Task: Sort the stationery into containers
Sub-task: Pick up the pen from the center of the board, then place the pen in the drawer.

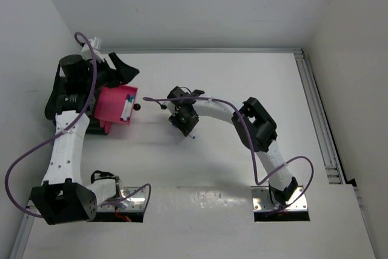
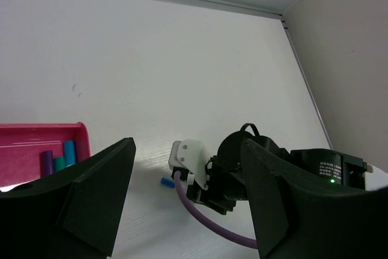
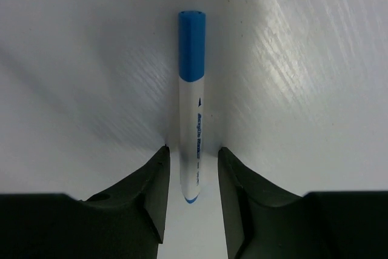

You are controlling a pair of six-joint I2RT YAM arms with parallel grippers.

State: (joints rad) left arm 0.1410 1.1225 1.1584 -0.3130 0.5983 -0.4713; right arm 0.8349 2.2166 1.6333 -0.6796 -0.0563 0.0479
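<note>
A single pen (image 3: 192,113) lies flat on the white bench near its middle. It has a thin white body with small blue print along it, a blue cap and a blue end plug. It sits between the fingers of the right claw (image 3: 193,171), with a narrow gap on each side.

Well to the left is the magenta-pink tray (image 1: 110,102), a small rectangle with raised walls. Several pens lie side by side at one end of it, with purple, teal and blue caps showing.

Behind the tray, a matte black box (image 1: 51,112) is mostly hidden, so I can't make out its contents.
</note>
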